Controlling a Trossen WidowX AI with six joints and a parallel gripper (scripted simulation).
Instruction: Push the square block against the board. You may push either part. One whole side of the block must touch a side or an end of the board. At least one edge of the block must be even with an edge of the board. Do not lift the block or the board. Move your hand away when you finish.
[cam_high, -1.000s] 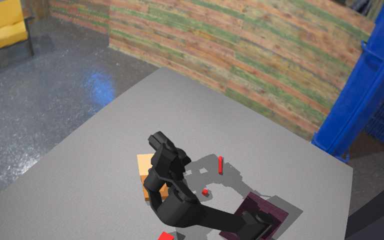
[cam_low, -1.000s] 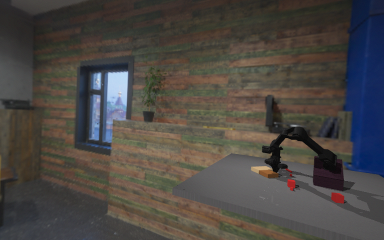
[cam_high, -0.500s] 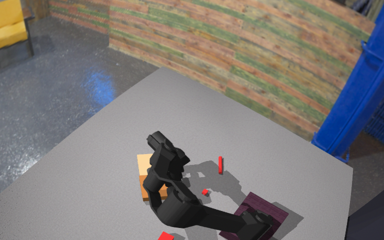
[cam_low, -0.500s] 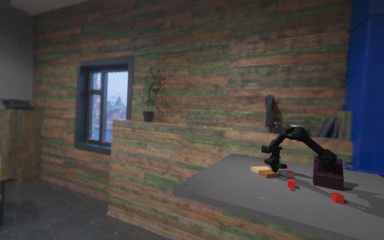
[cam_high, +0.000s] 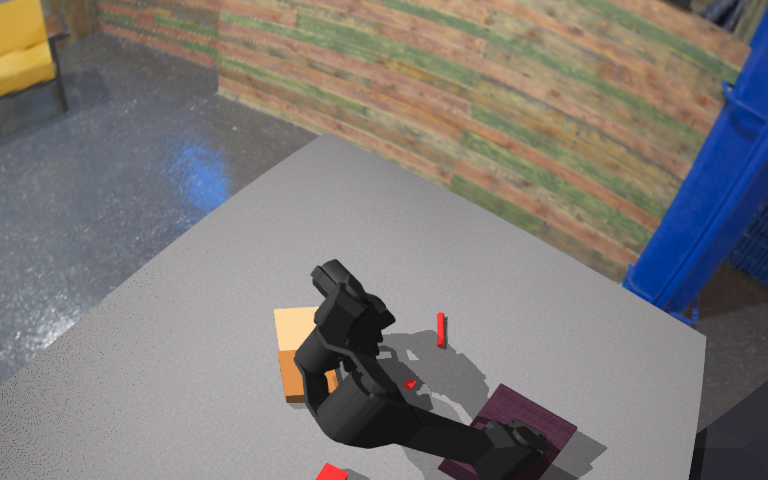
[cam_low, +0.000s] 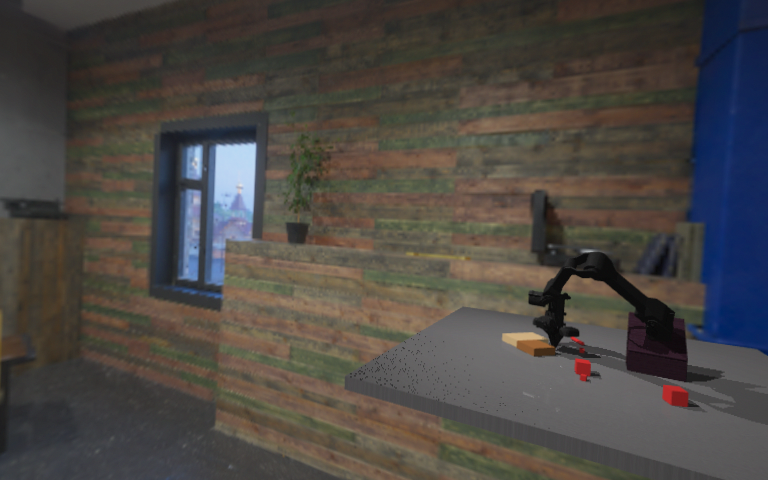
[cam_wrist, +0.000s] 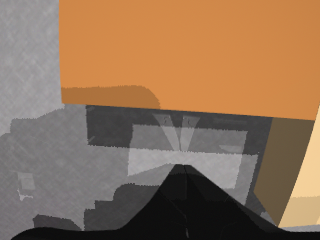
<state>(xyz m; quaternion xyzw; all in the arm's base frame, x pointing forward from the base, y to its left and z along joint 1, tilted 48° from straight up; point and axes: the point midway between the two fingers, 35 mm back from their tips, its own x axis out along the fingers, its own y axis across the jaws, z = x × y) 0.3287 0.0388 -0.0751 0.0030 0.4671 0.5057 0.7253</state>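
The orange square block (cam_high: 289, 373) (cam_low: 535, 347) (cam_wrist: 190, 55) lies flat against a long side of the pale tan board (cam_high: 294, 328) (cam_low: 518, 337) (cam_wrist: 302, 182). Their left edges look even in the top view. The board extends past the block on the robot's side. My gripper (cam_low: 555, 344) (cam_wrist: 182, 172) is shut and empty, with its tips low beside the block's robot-facing side. The wrist view shows a strip of table between tips and block. In the top view the arm hides the fingertips and much of both parts.
A red bar (cam_high: 440, 330) (cam_low: 577, 340) and a small red cube (cam_high: 410, 384) (cam_low: 581, 350) lie on the robot's side of the parts. Other red blocks (cam_low: 582, 366) (cam_low: 675, 395) stand nearer the exterior camera. The arm's base is on a dark purple box (cam_high: 509, 399) (cam_low: 656, 356).
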